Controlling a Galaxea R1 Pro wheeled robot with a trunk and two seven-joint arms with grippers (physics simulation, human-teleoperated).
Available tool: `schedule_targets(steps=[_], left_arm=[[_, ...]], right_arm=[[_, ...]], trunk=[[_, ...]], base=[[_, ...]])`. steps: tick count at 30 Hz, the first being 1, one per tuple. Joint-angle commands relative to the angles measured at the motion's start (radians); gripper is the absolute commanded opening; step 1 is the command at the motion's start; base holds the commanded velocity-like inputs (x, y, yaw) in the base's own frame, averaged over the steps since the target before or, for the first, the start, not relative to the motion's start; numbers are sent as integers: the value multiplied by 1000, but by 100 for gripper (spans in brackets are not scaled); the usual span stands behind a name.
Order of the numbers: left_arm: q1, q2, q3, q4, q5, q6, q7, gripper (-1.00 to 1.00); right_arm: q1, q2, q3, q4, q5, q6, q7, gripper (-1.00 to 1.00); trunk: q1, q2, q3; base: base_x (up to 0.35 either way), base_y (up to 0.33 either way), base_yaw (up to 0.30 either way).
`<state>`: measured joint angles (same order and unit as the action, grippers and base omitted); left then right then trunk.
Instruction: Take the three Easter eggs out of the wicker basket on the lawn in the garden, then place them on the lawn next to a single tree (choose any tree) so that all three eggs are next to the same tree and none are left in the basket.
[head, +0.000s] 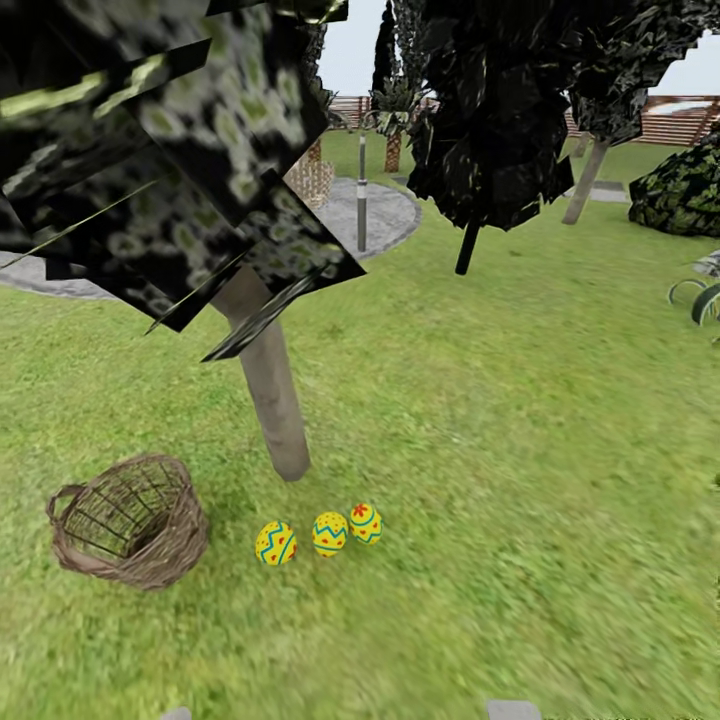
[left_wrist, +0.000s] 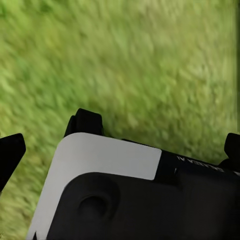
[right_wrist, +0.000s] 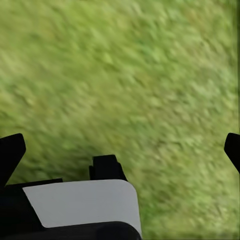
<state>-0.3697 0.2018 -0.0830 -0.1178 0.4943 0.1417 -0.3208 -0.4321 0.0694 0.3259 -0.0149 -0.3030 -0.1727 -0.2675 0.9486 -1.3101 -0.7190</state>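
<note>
Head view: leaves (head: 180, 150) hide upper tree trunk (head: 272, 395)

We count three Easter eggs on the lawn (head: 480, 420): one (head: 275, 544), a second (head: 329, 533) and a third (head: 365, 523). We count one wicker basket (head: 130, 520), near left. We count one pale-trunked tree (head: 270, 385) just behind the eggs, one thin dark-trunked tree (head: 467, 245) farther off, one more pale trunk (head: 585, 182) far right, and one round bush (head: 685, 190). We count one grey post (head: 362, 190).
</note>
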Motion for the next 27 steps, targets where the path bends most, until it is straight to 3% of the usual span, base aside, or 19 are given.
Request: schedule_targets(steps=[1, 10, 27], left_arm=[[0, 1, -8, -2, 10, 6, -1, 100], [0, 2, -8, -1, 12, 6, -1, 100], [0, 2, -7, -2, 13, 6, -1, 100]], right_arm=[[-1, 1, 8, 1, -10, -4, -2, 100], [2, 1, 8, 2, -4, -4, 0, 100], [12, 1, 9, 1, -1, -5, 2, 100]], trunk=[[-4, 7, 4], [-38, 70, 46], [-104, 189, 125]], base=[[0, 0, -148], [0, 0, -85], [0, 0, 149]])
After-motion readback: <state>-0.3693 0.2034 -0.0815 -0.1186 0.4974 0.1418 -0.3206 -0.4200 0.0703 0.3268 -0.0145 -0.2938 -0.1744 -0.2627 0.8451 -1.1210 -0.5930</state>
